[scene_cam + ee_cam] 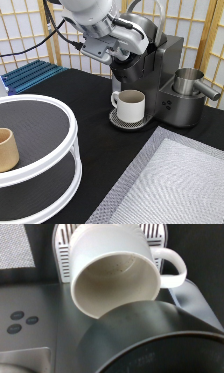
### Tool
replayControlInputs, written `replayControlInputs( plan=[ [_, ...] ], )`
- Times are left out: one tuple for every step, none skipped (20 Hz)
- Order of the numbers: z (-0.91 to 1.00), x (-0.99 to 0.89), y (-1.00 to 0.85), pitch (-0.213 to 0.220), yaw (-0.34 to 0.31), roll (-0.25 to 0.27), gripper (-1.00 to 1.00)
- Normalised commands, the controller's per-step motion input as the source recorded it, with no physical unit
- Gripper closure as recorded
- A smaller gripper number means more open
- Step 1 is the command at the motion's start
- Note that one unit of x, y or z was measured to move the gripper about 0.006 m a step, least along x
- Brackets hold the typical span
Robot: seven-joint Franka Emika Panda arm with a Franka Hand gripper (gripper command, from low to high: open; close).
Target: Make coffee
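Staged home-kitchen corner in a robot lab: black-covered bench (95, 135), shoji-style paper screens (30, 40) behind, coffee machine (160, 75) at far right, white two-tier turntable (45, 150) at near left.

Coffee pod hidden; not visible in exterior or wrist view.

A white handled mug (117, 270) is seen from above on a slotted drip tray (62, 257). A dark rounded machine part (155, 340) overlaps its rim; three round buttons (21, 322) are shown beside it.
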Motion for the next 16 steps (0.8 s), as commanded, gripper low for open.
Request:
replayControlInputs(
  plan=[
    [0.03, 0.0, 0.19, 0.0, 0.0, -0.115, 1.0],
    [0.04, -0.04, 0.18, 0.0, 0.0, -0.112, 1.0],
    [0.03, -0.05, 0.12, 0.0, 0.0, -0.108, 1.0],
    [0.11, -0.06, 0.1, 0.0, 0.0, -0.1, 1.0],
    [0.13, -0.12, 0.11, 0.0, 0.0, -0.108, 1.0],
    [0.08, -0.05, 0.15, 0.0, 0.0, -0.118, 1.0],
    [0.1, -0.01, 0.2, 0.0, 0.0, -0.123, 1.0],
    [0.16, -0.1, 0.18, 0.0, 0.0, -0.12, 1.0],
    [0.11, -0.15, 0.18, 0.0, 0.0, -0.117, 1.0],
    [0.29, -0.23, 0.12, 0.009, 0.0, -0.109, 1.0],
    [0.19, -0.21, 0.17, 0.0, 0.0, -0.112, 1.0],
    [0.25, -0.23, 0.15, 0.0, 0.0, -0.105, 1.0],
    [0.16, -0.23, 0.11, 0.0, 0.0, -0.092, 1.0],
    [0.29, -0.22, 0.2, 0.0, 0.0, -0.099, 1.0],
    [0.23, -0.26, 0.23, 0.0, 0.0, -0.11, 1.0],
    [0.33, -0.2, 0.08, 0.003, 0.0, -0.075, 1.0]
  ],
)
